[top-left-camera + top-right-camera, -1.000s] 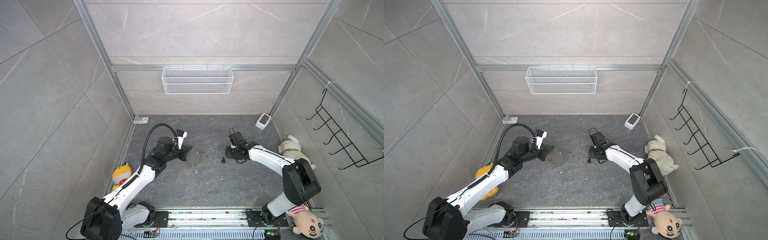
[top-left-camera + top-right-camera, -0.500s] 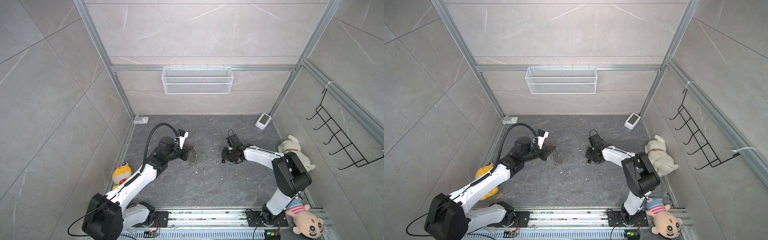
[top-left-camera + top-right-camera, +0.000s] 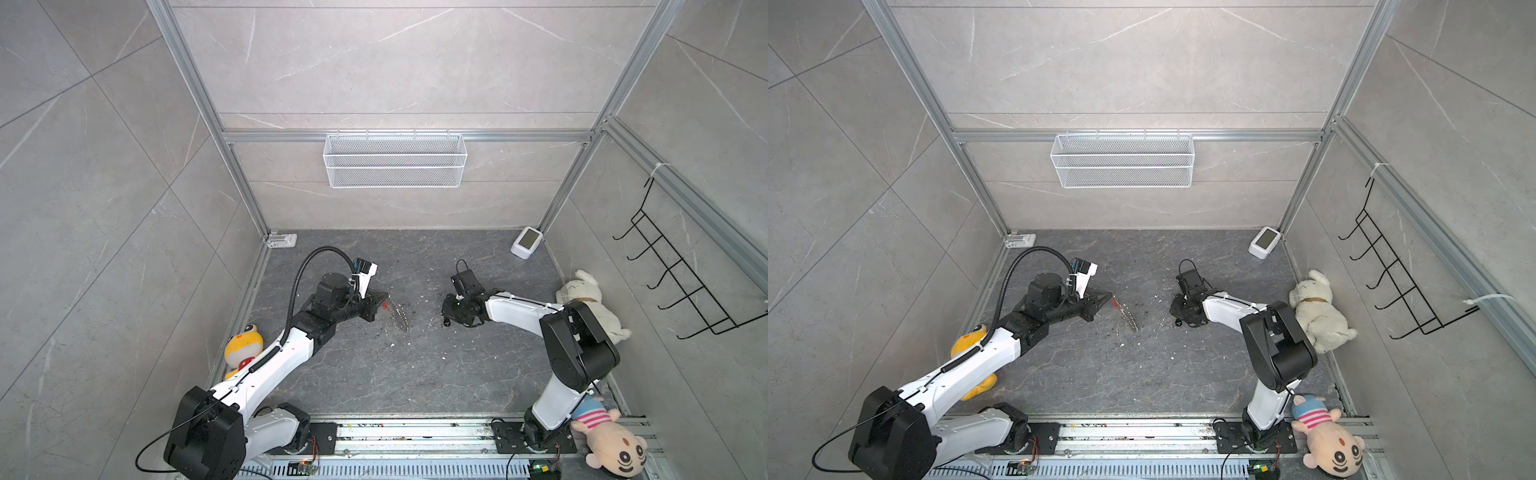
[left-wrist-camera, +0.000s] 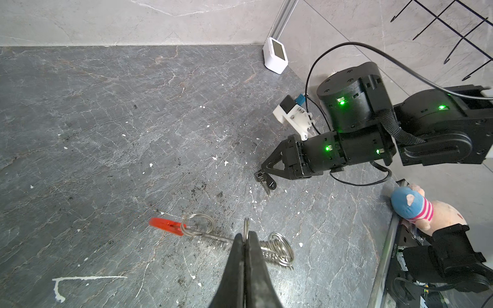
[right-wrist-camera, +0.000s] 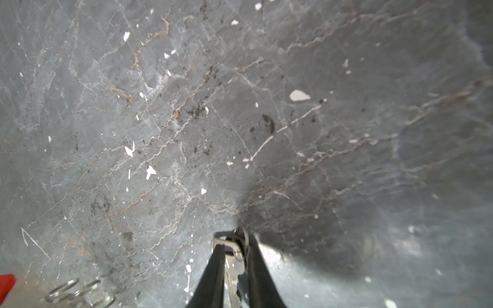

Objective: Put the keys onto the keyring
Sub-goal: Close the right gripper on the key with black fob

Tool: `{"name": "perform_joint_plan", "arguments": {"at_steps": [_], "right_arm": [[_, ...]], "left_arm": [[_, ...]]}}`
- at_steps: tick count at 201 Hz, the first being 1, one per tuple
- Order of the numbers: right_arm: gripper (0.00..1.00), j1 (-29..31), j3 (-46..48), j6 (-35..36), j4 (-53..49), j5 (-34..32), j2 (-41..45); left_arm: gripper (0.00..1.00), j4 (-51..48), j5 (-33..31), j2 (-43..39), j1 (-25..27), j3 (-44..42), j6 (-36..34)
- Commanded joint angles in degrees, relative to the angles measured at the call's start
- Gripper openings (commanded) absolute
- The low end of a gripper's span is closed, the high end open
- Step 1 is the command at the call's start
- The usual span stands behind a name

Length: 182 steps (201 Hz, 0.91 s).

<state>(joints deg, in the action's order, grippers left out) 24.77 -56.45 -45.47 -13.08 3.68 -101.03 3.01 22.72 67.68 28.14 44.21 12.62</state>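
The keyring (image 4: 266,252) is a thin wire loop strung with silver rings and a red plastic bar (image 4: 165,225). My left gripper (image 4: 246,236) is shut on its wire and holds it edge-on well above the dark floor, as both top views show (image 3: 399,319) (image 3: 1128,316). The keys (image 5: 233,262), a silver key on a small ring with a black piece, sit between the fingers of my right gripper (image 5: 234,240), which is closing on them. In the left wrist view the keys (image 4: 265,181) hang at the right gripper's (image 4: 262,170) tip, touching the floor.
A white box (image 3: 527,247) stands at the back right corner. A white plush (image 3: 590,303) and a striped doll (image 3: 606,440) lie along the right edge, a yellow toy (image 3: 243,349) on the left. A wire basket (image 3: 395,160) hangs on the back wall.
My right gripper has moved left and down onto the keys and narrowed on them. The keyring in the left gripper has turned from face-on to edge-on.
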Motion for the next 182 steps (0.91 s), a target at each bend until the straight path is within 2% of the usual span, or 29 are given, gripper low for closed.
{"name": "perform_joint_plan", "arguments": {"at_steps": [1,59,100,124,153,168,182], "right_arm": [[0.17,-0.26,0.96,-0.76,1.19,-0.96,-1.64],[0.16,-0.52,0.99,-0.49,1.66,-1.06,-2.41],[0.00,-0.51,0.96,-0.23,1.56,-1.18,-2.42],[0.00,-0.61,0.90,0.95,1.30,-1.00,-0.95],[0.00,-0.28,-1.26,10.84,1.35,1.86,4.42],[0.00,0.85,-2.94,18.49,-1.63,-1.55,8.26],[0.00,1.88,-1.27,26.55,0.11,-3.33,12.93]], "left_arm": [[0.00,2.44,1.76,-0.41,0.25,1.68,0.61],[0.00,2.44,2.52,0.18,0.25,2.29,0.58],[0.00,2.00,2.71,0.57,0.25,2.55,0.40],[0.00,1.77,2.13,0.27,0.25,2.46,0.33],[0.00,1.27,-0.53,-0.17,0.22,2.63,1.52],[0.00,-0.03,-2.24,-0.33,0.24,3.54,1.58],[0.00,-1.25,-4.22,-0.52,0.25,4.62,1.66]]}}
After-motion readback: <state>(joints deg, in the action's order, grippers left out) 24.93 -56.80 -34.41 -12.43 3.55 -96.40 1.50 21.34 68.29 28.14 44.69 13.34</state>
